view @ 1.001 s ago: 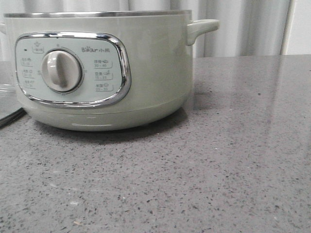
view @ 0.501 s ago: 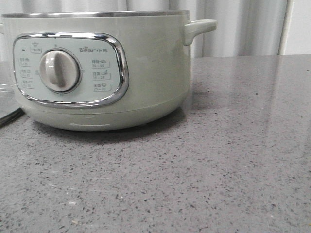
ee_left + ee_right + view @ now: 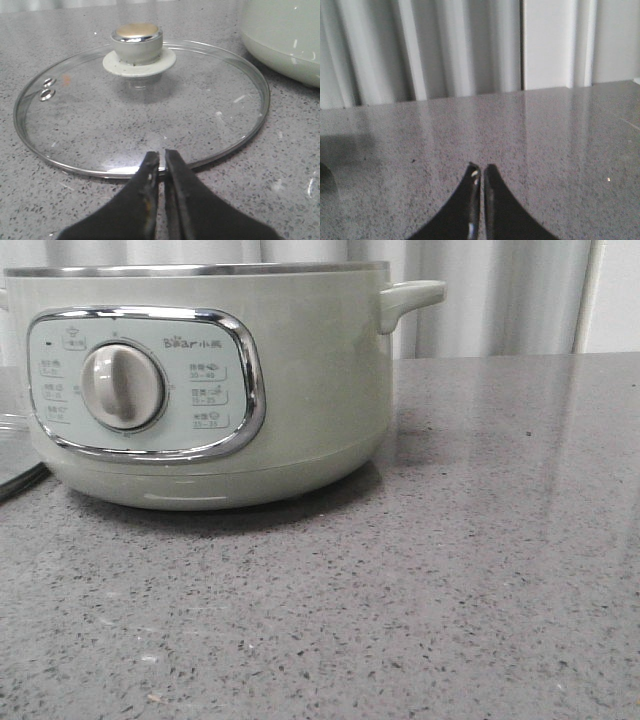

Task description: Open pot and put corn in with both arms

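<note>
The pot [image 3: 200, 380] sits on the grey tabletop [image 3: 450, 590] with no lid on its steel rim, and the glass lid [image 3: 140, 107] lies flat beside it, right in front of the left gripper [image 3: 161, 160], whose fingers are pressed together on nothing. The right gripper [image 3: 480, 175] has its fingers together too, empty over bare tabletop. I can't see the corn anywhere, so I'd worry an arm sweeping to find it could knock the lid or pot.
</note>
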{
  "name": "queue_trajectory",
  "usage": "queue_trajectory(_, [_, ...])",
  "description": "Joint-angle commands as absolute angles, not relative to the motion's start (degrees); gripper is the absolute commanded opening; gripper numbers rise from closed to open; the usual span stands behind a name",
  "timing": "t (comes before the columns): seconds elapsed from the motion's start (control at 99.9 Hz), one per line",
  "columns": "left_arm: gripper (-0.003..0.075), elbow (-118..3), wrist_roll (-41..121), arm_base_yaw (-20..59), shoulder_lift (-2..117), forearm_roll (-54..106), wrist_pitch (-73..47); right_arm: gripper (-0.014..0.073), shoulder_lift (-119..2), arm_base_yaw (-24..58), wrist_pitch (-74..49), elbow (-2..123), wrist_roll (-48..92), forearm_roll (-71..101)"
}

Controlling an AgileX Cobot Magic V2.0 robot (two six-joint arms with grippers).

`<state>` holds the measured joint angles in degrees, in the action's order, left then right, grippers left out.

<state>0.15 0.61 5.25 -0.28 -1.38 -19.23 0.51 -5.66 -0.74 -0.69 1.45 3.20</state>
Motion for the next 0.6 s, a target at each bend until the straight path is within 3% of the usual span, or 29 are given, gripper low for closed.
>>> queue_trajectory(0.0, [-0.002, 0.4, 0.0, 5.7, -2.2, -1.3, -17.2, -0.0074, 1.7, -7.1, -1.7, -1.8, 1.5, 2.0])
queue_trajectory(0.23, [-0.002, 0.4, 0.0, 5.7, -2.2, -1.3, -17.2, -0.0074, 1.7, -7.4, -17.4, -1.8, 1.5, 1.2])
queue_trajectory(0.591, [-0.002, 0.4, 0.0, 5.7, -2.2, -1.3, -17.2, -0.0074, 1.7, -7.4, -17.2, -1.8, 1.5, 1.2])
